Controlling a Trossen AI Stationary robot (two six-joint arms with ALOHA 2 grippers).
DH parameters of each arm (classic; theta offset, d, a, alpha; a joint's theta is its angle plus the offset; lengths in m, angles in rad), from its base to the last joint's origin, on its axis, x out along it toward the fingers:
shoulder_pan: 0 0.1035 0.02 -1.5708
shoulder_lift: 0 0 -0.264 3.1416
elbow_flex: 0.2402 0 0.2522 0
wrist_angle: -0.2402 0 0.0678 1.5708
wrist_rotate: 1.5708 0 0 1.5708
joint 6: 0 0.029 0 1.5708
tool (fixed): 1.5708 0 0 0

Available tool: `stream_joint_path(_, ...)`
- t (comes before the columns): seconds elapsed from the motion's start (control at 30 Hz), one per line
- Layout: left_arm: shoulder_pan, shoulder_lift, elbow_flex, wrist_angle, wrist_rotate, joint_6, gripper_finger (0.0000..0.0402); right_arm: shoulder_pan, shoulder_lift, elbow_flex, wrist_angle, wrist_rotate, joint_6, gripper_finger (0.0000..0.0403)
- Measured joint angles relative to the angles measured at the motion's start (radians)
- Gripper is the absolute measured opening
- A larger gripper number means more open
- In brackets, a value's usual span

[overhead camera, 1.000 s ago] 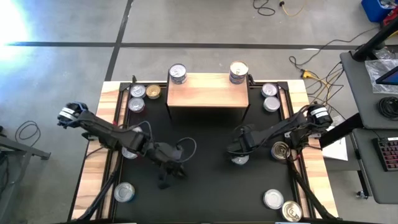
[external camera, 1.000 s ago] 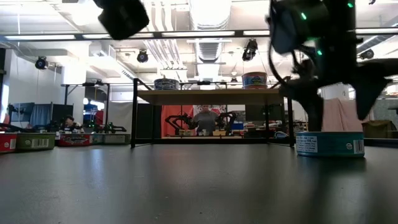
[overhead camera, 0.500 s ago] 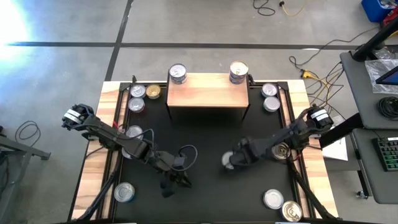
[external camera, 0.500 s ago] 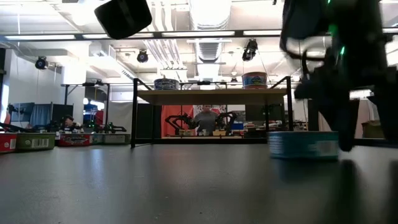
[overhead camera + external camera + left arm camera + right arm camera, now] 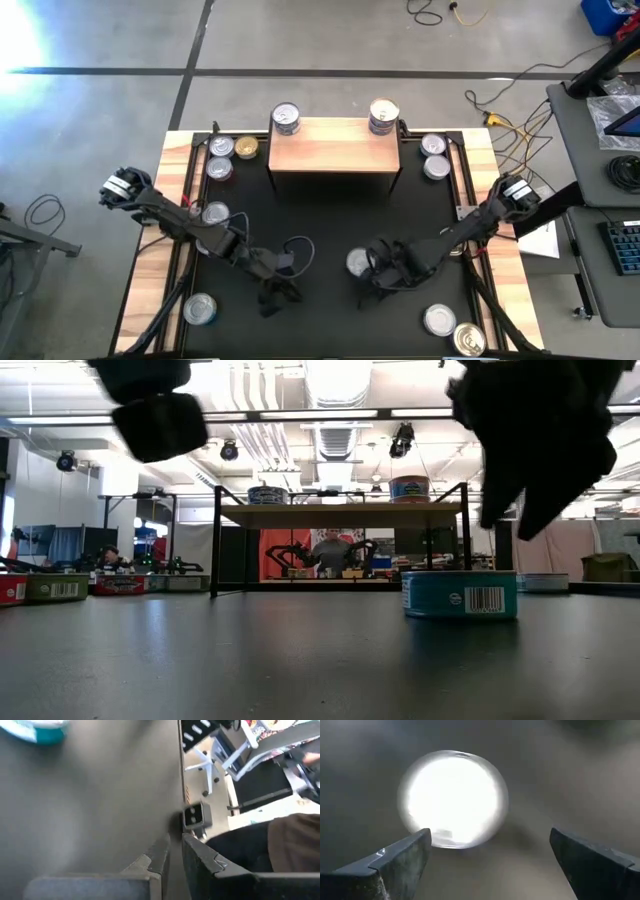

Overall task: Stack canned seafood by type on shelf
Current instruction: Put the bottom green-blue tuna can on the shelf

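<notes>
tin [image 5: 358, 262] on black mat just beside right hand [image 5: 380, 275], hand spread wide, gripping nothing.

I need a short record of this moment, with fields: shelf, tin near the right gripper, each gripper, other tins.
shelf: shelf at the mat's far edge, two tins on its top, one at each far corner
tin: blue-labelled tin on the mat, not held
right gripper: right gripper open, above the tin
left gripper: left gripper shut, empty
other tins: spread along the mat's sides and near corners
</notes>
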Motion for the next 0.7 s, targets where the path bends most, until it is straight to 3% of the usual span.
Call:
stream_joint_path(0.1, -0.03, 0.0, -0.017, 0.0, -0.001, -0.032, 0.0034, -0.002, 0.005, -0.042, 0.019, 0.004, -0.118, 0.04)
stream_joint_path(0.23, -0.056, 0.0, -0.034, -0.001, -0.005, -0.079, 0.0034, -0.01, 0.037, -0.101, 0.296, -0.124, -0.387, 0.04)
stream_joint_path(0.47, -0.073, 0.0, -0.042, -0.005, -0.031, -0.122, 0.0034, -0.013, 0.174, -0.038, 0.717, -0.217, -0.511, 0.04)
stream_joint_path(0.57, -0.073, 0.0, -0.045, -0.012, -0.043, -0.13, 0.0034, -0.013, 0.185, 0.029, 0.737, -0.225, -0.572, 0.04)
stream_joint_path(0.7, -0.079, -0.001, -0.05, -0.107, -0.109, -0.159, 0.0034, -0.01, 0.175, 0.059, 0.629, -0.201, -0.62, 0.04)
